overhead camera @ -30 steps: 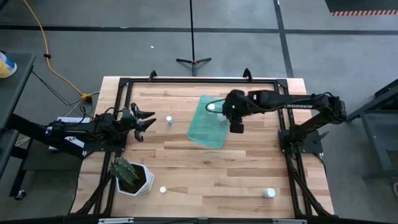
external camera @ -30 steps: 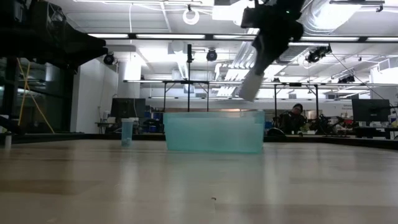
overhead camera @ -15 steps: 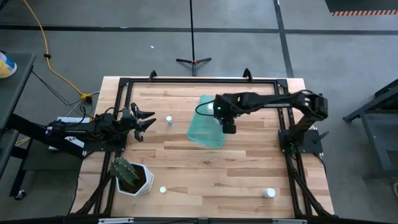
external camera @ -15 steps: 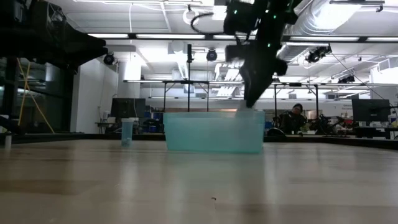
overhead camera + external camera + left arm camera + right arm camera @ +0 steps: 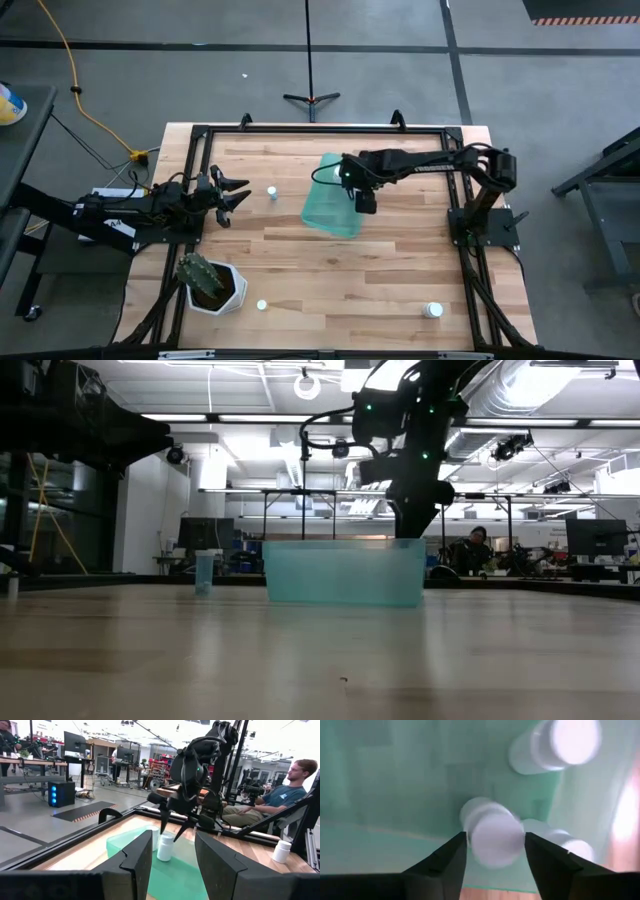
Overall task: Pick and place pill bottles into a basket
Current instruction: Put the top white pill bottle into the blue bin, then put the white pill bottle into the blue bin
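Observation:
The teal basket (image 5: pixel 325 205) lies on the table's far middle; it also shows in the low view (image 5: pixel 340 572). My right gripper (image 5: pixel 354 190) hangs over its right part, open. Its fingers stand on either side of a white pill bottle's cap (image 5: pixel 495 837). That bottle (image 5: pixel 165 847) stands upright on the basket's floor. Two more bottles (image 5: pixel 555 745) (image 5: pixel 560 842) lie in the basket. My left gripper (image 5: pixel 235 195) is open and empty at the table's left, near a loose bottle (image 5: pixel 271 192).
A white hexagonal cactus pot (image 5: pixel 210 285) stands at the near left, with a bottle (image 5: pixel 262 305) beside it. Another bottle (image 5: pixel 432 311) stands at the near right. A person (image 5: pixel 290 785) sits beyond the table.
My right gripper has gone toward the table's left and down over the basket. The bottle it held tilted above the basket's rim has gone down into the basket and no longer shows under the gripper in the low view.

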Controlling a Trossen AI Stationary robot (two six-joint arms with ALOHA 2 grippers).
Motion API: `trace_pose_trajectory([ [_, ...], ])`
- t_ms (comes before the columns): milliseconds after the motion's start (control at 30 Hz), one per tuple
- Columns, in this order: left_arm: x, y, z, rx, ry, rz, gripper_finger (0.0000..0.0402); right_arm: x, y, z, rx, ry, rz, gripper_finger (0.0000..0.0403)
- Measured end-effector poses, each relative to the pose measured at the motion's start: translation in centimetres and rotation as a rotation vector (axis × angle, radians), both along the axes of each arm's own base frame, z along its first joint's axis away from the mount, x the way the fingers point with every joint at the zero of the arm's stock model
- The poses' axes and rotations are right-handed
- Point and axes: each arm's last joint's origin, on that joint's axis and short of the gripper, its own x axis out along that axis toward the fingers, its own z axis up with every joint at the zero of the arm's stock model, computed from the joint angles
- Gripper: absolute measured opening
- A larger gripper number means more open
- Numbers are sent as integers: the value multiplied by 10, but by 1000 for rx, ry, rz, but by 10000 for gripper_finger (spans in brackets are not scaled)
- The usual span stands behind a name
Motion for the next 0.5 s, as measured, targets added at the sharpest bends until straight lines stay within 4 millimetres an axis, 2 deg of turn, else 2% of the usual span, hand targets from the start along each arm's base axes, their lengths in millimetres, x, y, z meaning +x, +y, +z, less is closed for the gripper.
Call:
trace_pose_trajectory([
  [233,0,0,0,0,0,0,184,5,0,10,19,-35,-18,246],
  [367,0,0,0,0,1,0,184,7,0,31,32,-18,-48,255],
  [500,0,0,0,0,1,0,184,12,9,54,129,-111,-48,253],
])
